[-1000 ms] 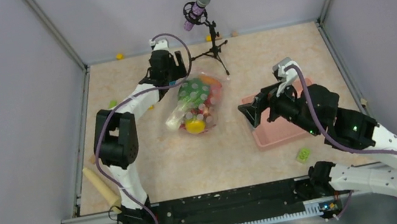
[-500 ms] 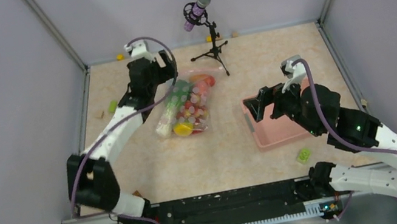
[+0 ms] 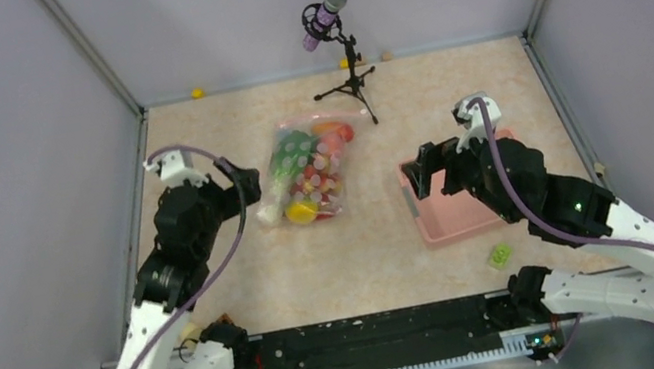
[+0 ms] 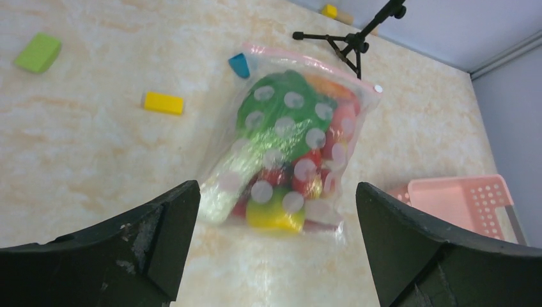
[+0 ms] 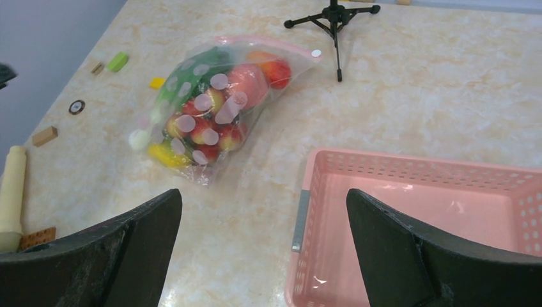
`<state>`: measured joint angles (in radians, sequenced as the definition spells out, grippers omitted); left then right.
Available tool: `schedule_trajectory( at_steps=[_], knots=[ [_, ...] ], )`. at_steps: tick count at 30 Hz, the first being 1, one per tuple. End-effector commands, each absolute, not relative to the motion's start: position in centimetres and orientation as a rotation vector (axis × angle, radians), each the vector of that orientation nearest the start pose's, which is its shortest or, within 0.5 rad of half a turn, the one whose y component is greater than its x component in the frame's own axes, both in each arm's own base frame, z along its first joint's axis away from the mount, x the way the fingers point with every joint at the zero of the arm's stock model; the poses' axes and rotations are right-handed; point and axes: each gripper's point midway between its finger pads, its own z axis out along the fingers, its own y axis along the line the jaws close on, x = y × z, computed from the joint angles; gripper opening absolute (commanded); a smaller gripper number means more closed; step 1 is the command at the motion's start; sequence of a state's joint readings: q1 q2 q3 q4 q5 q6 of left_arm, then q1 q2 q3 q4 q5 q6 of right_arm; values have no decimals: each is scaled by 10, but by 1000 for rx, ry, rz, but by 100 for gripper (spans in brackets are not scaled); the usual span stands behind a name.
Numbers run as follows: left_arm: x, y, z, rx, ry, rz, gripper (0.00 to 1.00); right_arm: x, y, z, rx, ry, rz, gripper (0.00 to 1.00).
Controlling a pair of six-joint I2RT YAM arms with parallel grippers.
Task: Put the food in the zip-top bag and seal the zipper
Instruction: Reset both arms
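The zip-top bag lies flat on the table left of centre, with the food inside it: a green leafy piece, red fruits and a yellow fruit. Its zipper runs as a pink strip along the far edge, with a small white slider at the right end. My left gripper hangs open to the left of the bag, holding nothing and not touching it. Over the far left corner of the pink basket, my right gripper is open and holds nothing.
The pink basket stands right of centre with nothing in it. A microphone tripod stands behind the bag. Small blocks lie about: green, yellow, blue. A tan stick lies at the left edge.
My left gripper has opened and drawn back from the bag's far end to the near left. The bag has shifted a little left and lies flat. The right gripper has barely moved.
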<state>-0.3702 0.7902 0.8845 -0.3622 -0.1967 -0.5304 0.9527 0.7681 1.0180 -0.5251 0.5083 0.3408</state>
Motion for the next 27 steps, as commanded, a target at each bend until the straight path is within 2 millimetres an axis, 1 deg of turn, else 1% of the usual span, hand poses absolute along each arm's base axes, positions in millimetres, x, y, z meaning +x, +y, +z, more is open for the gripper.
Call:
schedule_trajectory(
  at_steps=[1, 3, 6, 8, 12, 14, 19, 22, 27],
  knots=[
    [237, -75, 296, -354, 1782, -486, 97, 217, 159, 340, -146, 1774, 411, 99],
    [223, -61, 310, -404, 1723, -474, 97, 218, 155, 340, -135, 1779, 388, 99],
    [209, -48, 329, -424, 1667, -461, 97, 218, 154, 338, -135, 1789, 374, 99],
    [204, -47, 338, -423, 1667, -462, 97, 218, 158, 337, -156, 1798, 376, 99],
    [205, -47, 348, -413, 1695, -446, 97, 216, 168, 333, -207, 1821, 402, 99],
    [207, -51, 349, -392, 1720, -443, 97, 216, 171, 331, -220, 1830, 400, 99],
    [212, -54, 338, -379, 1753, -428, 97, 220, 171, 330, -213, 1838, 377, 99],
    [214, -55, 337, -373, 1753, -431, 97, 219, 175, 330, -238, 1842, 387, 99],
    [218, -57, 330, -361, 1766, -425, 97, 219, 176, 327, -235, 1849, 391, 99]
  ],
)
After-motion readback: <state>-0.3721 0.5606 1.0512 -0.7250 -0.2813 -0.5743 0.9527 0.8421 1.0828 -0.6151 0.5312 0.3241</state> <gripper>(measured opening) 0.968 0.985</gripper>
